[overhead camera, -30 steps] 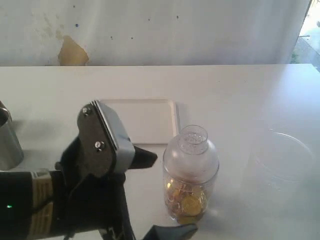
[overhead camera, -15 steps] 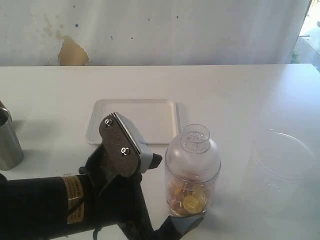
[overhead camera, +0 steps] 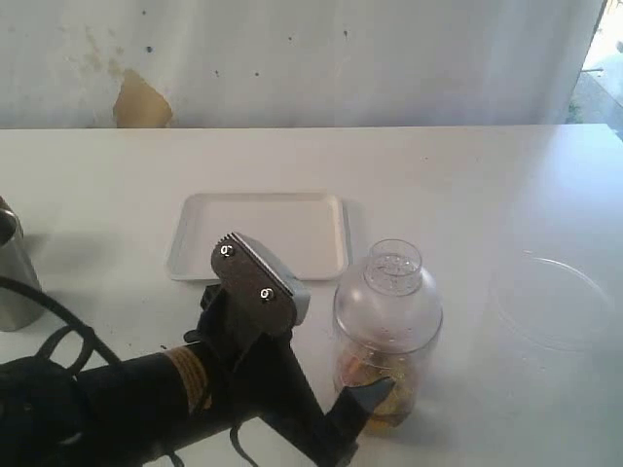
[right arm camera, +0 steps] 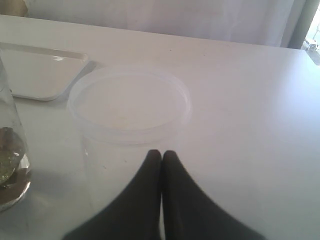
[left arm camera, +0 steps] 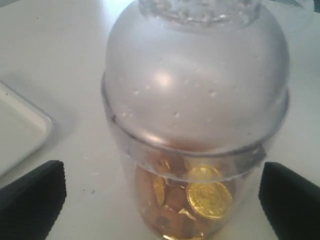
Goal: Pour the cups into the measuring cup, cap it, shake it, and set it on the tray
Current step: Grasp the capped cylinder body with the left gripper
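The measuring cup (overhead camera: 386,365) stands on the table just right of the tray (overhead camera: 261,233), with gold coins in its bottom. The clear domed cap (overhead camera: 389,292) sits on top of it. My left gripper (left arm camera: 160,202) is open, its black fingers (left arm camera: 31,200) standing either side of the cup's lower part with one touching it. One fingertip (overhead camera: 368,397) shows in front of the cup. The steel tumbler (overhead camera: 14,282) stands at the far left edge. The wooden cup is out of view. My right gripper (right arm camera: 161,153) is shut and empty, close to a wide clear container (right arm camera: 130,107).
The wide unmarked container (overhead camera: 555,306) stands at the right of the table. The tray's corner (right arm camera: 42,75) and the measuring cup's edge (right arm camera: 9,165) show in the right wrist view. A white wall backs the table.
My left arm has dropped lower and reached forward, bringing its fingers either side of the measuring cup. The cup now stands slightly further right. The right side is unchanged.
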Available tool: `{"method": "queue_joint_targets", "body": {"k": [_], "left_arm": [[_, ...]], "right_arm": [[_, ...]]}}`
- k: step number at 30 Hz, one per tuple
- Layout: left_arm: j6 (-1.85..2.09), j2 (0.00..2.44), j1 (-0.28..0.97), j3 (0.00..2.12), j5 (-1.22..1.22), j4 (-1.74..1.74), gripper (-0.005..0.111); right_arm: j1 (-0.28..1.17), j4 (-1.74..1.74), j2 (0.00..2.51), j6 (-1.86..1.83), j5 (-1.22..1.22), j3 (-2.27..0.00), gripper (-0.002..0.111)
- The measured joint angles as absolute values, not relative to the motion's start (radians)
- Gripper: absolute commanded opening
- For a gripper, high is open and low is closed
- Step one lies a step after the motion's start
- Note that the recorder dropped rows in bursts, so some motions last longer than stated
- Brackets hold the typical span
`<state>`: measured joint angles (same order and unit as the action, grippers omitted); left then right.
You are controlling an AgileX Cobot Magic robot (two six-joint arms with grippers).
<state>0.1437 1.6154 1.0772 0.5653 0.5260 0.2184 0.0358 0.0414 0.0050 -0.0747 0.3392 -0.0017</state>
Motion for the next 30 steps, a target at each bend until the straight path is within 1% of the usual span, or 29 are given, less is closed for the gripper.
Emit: {"method": "queue_joint_targets", "body": {"k": [8,16,20,25,30], "left_arm": [[0.155,1.675,1.077,0.565,0.614,0.174,0.105],[0.045,1.735,1.077,0.57,0.738,0.053,0.105],[0.013,1.743,1.077,0.613,0.73,0.041,0.105],[0.007,1.819,1.077,0.687,0.725,0.045,0.105],[0.007,1.88,1.077,0.707,0.726,0.043,0.105]], "right_arm": [[0.036,0.041,0.005,-0.075,0.339,-0.002,0.0],[0.036,0.041,0.005,-0.075,0.339,-0.002,0.0],[0.036,0.041,0.005,-0.075,0.339,-0.002,0.0],[0.036,0.041,0.005,-0.075,0.339,-0.002,0.0],[0.036,0.041,0.005,-0.075,0.339,-0.002,0.0]]}}
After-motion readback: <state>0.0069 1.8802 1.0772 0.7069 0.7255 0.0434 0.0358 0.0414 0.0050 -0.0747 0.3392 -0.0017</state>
